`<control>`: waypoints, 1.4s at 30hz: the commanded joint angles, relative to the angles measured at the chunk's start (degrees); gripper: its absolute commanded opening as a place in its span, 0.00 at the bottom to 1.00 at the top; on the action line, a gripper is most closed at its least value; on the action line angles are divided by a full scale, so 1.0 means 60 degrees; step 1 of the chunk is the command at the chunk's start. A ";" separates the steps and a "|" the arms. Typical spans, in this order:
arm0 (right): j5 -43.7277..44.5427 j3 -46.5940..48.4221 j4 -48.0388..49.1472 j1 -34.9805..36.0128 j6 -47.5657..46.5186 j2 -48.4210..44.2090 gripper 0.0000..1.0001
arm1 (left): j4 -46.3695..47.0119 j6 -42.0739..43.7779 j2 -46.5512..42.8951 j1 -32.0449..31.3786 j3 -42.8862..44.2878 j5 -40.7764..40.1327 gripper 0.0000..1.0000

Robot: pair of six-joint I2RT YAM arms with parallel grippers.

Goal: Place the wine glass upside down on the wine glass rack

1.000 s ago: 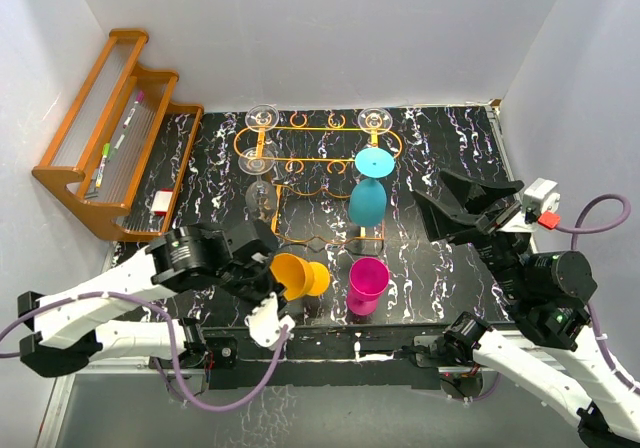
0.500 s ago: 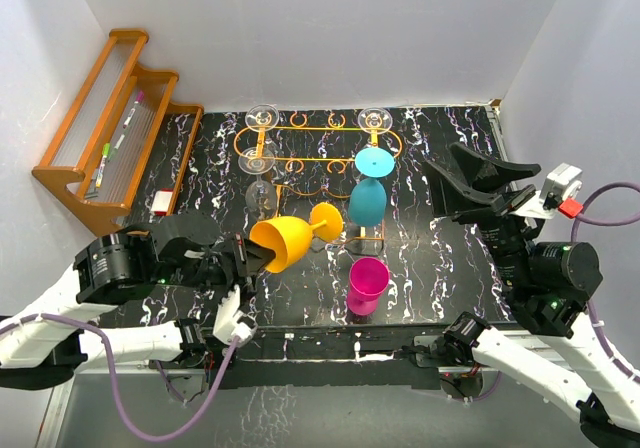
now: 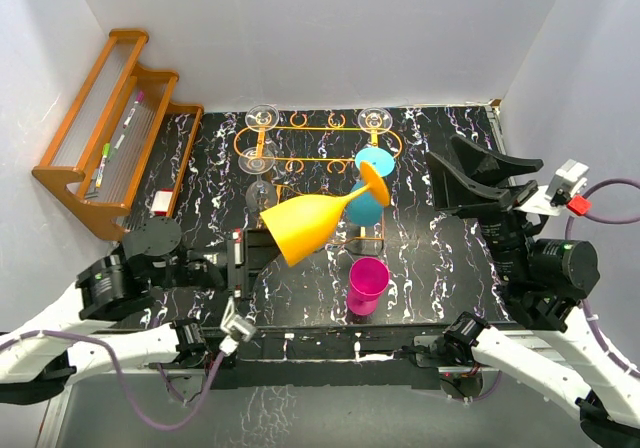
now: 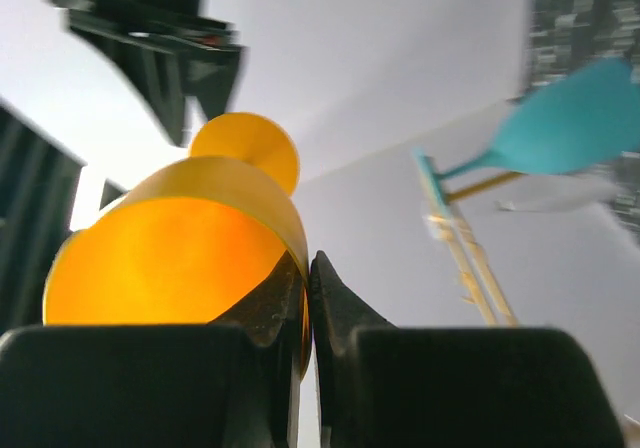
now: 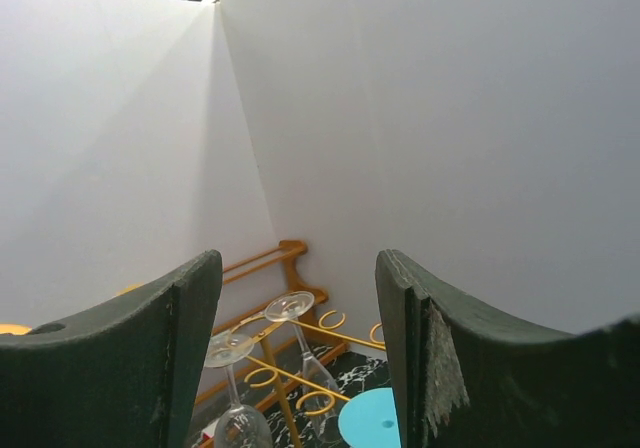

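The left arm reached in from the near left with its forearm high over the table, and the left gripper [image 3: 250,255] pointed toward the far right. Its wrist view showed the two fingers [image 4: 335,303] pinched almost together on the rim of the orange wine glass [image 3: 303,224], one inside the bowl and one outside. The glass was held in the air, tipped on its side, with the mouth facing back toward the arm and the round foot aimed up and away. It was near the front of the wine glass rack [image 3: 318,128] but not on it. From above, the foot overlapped the teal glass [image 3: 364,206] hanging from the rack. A pink cup [image 3: 366,282] stood on the table below. The right arm was raised at the right side, and the right gripper [image 3: 478,181] was spread wide, holding nothing. Compared with half a second before, the orange glass was higher and farther toward the rack, with its foot swung up to the teal glass. The left arm's elbow had drawn back to the left. The right arm had scarcely moved.
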 commanded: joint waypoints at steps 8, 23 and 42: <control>-0.1027 0.0236 0.1203 -0.0012 0.1167 0.0081 0.68 | 1.0848 0.2200 0.0791 0.0259 -0.3149 0.1084 0.00; -0.3835 -0.0451 0.1716 -0.0016 0.2638 0.0766 0.74 | 1.3281 0.0485 -0.1109 0.3006 -0.6356 0.2321 0.00; -0.6904 -0.0017 0.8637 -0.0016 0.4931 0.5256 0.77 | 1.3302 0.0437 -0.0493 0.3310 -0.6175 0.3271 0.00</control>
